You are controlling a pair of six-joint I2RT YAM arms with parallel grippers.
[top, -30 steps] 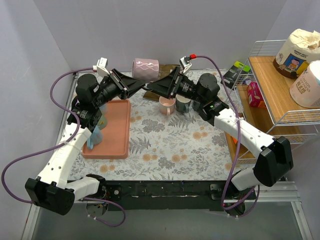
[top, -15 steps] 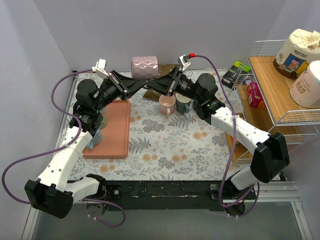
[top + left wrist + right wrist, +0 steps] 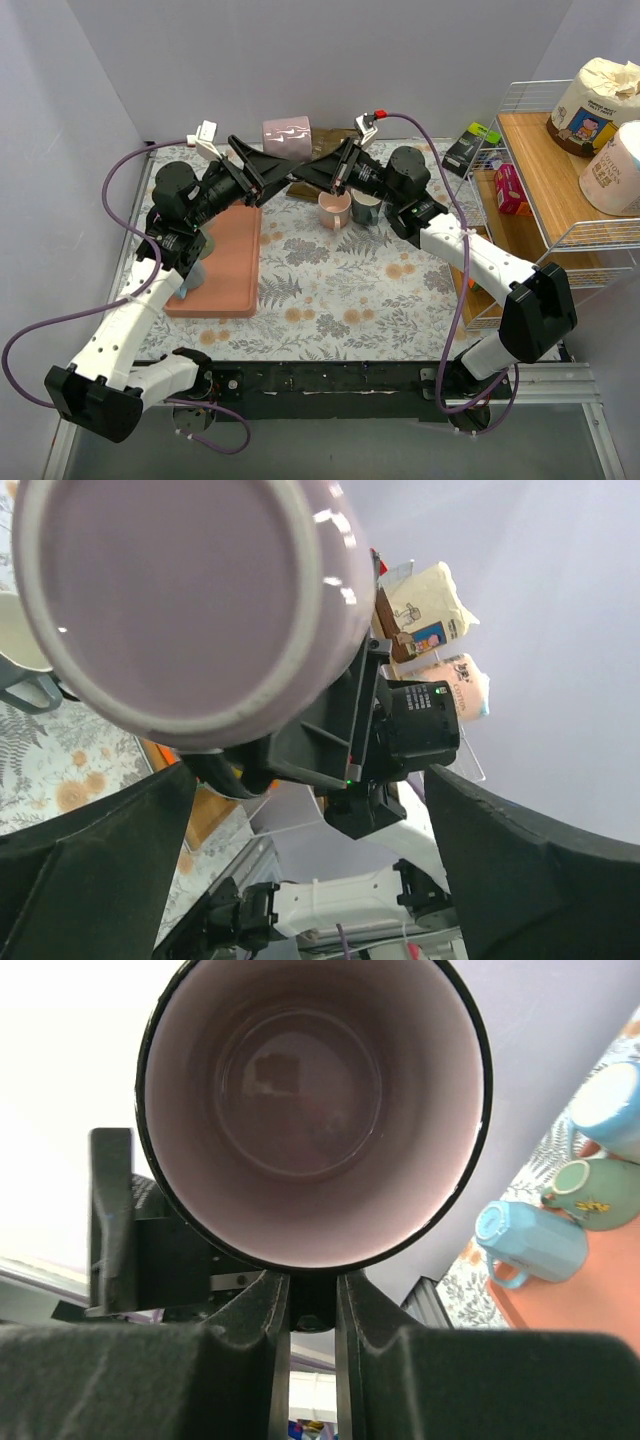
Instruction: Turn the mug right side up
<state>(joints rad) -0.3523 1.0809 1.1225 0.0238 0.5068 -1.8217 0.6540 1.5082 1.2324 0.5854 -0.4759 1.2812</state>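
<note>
Floral-patterned tabletop (image 3: 340, 290) spreads under both arms, with a wire shelf (image 3: 560, 235) at its right edge and a pink tray (image 3: 235, 270) on its left side. Above the far middle, the right gripper (image 3: 312, 1290) has its jaws pinched nearly together on the lower side of the lavender mug (image 3: 287, 135), which lies sideways in the air, mouth toward the right wrist. The left gripper (image 3: 310, 775) faces the mug's base, jaws spread wide, holding nothing. A pink cup (image 3: 335, 208) stands on the tabletop nearby.

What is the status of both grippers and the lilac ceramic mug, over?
Right gripper shut on lilac ceramic mug handle, left gripper open at its base. Mug in the air, on its side. Pink cup and grey cup stand close by.
</note>
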